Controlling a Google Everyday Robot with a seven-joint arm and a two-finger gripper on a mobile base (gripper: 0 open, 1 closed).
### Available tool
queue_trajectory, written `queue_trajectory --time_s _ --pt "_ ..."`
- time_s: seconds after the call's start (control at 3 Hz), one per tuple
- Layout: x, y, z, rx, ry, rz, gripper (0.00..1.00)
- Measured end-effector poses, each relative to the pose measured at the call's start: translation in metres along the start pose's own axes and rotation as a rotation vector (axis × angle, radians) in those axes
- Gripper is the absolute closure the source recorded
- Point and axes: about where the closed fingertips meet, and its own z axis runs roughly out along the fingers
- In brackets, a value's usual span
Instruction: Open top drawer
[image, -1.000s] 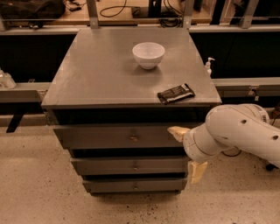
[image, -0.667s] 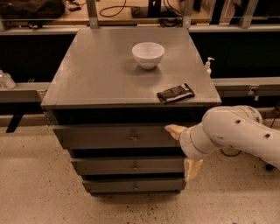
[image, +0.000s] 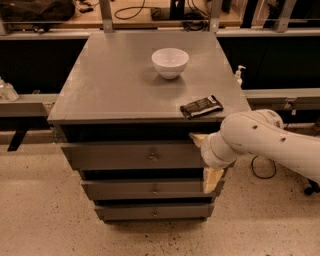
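The top drawer (image: 115, 156) is the upper one of three matte grey drawers under the grey cabinet top (image: 120, 85). Its small metal knob (image: 153, 157) sits at the centre of the front. The front stands only slightly proud of the cabinet, and no inside shows. My gripper (image: 204, 159) is open in front of the right end of this drawer front, well to the right of the knob. One tan fingertip (image: 197, 138) is at the drawer's upper edge and the other (image: 212, 179) hangs by the middle drawer (image: 145, 190).
A white bowl (image: 170, 62) and a dark snack packet (image: 201, 106) lie on the cabinet top. The bottom drawer (image: 150, 211) is shut. A white pump bottle (image: 239, 76) stands behind the cabinet at right. Speckled floor lies around the cabinet; a metal rail runs behind it.
My gripper and arm have shifted a little to the left, closer to the right end of the top drawer front. The drawers have not moved.
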Motion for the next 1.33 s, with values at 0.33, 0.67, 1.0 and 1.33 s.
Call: queue_trajectory --time_s 0.33,0.67,1.0,1.33 --pt "0.004 -0.018 0.011 -0.025 -0.003 0.135 0.00" --pt "-0.007 -0.026 0.008 0.006 -0.017 0.185 0.00" --pt "-0.025 -0.030 0.008 0.035 -0.037 0.186 0.18" --pt "-0.031 -0.023 0.013 0.028 -0.062 0.210 0.41"
